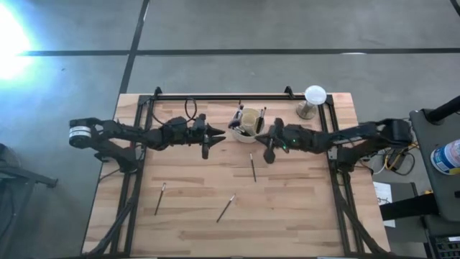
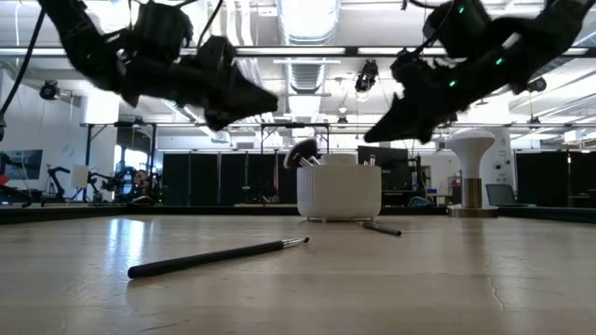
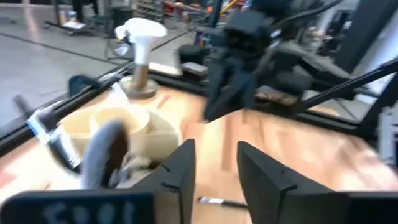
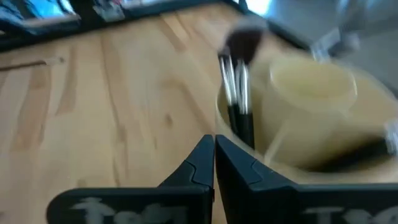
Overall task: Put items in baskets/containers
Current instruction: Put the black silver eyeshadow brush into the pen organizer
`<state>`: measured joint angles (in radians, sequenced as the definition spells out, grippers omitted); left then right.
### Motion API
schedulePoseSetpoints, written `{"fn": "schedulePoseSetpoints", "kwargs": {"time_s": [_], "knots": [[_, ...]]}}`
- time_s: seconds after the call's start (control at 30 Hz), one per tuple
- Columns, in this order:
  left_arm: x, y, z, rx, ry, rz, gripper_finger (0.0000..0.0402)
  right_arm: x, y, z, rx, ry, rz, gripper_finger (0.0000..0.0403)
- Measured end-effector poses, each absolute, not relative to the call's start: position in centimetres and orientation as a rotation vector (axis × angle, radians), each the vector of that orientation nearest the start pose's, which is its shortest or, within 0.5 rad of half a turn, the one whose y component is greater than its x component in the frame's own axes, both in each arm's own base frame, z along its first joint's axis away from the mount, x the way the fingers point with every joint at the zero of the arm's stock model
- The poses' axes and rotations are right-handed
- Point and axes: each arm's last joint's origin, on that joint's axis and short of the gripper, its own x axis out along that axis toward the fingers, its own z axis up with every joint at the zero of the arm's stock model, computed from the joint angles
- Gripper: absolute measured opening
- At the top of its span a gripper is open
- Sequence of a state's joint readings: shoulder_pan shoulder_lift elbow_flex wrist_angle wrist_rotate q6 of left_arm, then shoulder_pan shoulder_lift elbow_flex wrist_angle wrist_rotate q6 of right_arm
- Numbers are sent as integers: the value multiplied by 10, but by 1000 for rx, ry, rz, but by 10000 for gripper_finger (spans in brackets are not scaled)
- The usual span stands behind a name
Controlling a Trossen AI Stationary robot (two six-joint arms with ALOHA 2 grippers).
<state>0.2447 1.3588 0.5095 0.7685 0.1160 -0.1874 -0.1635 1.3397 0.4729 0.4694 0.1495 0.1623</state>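
A round cream holder [image 1: 246, 122] stands at the far middle of the table with several brushes upright in it, one of them fluffy-headed [image 3: 106, 155]. Three thin brushes lie flat on the wood: one [image 1: 253, 167] just in front of the holder, two [image 1: 159, 198] [image 1: 226, 207] nearer the front edge. My left gripper [image 1: 218, 134] hovers to the left of the holder, open and empty [image 3: 216, 148]. My right gripper [image 1: 260, 138] hovers to the right of the holder, above the table, shut on nothing [image 4: 214, 140]. Both grippers point at the holder.
A white globe on a grey stand [image 1: 314, 97] sits at the far right corner, behind my right arm. A black frame [image 1: 215, 96] runs along the table's far edge and down both sides. Bare wood lies around the two front brushes.
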Motion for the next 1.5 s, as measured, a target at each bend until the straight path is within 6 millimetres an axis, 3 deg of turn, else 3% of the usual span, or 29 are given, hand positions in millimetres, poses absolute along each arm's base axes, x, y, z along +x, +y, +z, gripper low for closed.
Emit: {"fn": "schedulePoseSetpoints", "kwargs": {"time_s": [0.13,0.27,0.5,0.7,0.87,1.1,1.5], "knots": [[250,60,192,-220,13,159,55,238,-24,185,282,486,-433,11],[238,57,178,-220,-61,165,7,241,-8,186,416,574,-480,16],[224,61,165,-231,-69,286,1,268,-3,166,605,682,-595,62],[221,64,159,-215,-24,330,0,303,-11,156,663,780,-651,117],[219,63,156,-202,-4,331,0,329,-17,147,699,898,-671,137],[215,63,151,-195,20,342,0,350,-21,138,697,1071,-747,124],[213,63,150,-196,23,355,0,369,-24,123,641,1128,-738,49]]}}
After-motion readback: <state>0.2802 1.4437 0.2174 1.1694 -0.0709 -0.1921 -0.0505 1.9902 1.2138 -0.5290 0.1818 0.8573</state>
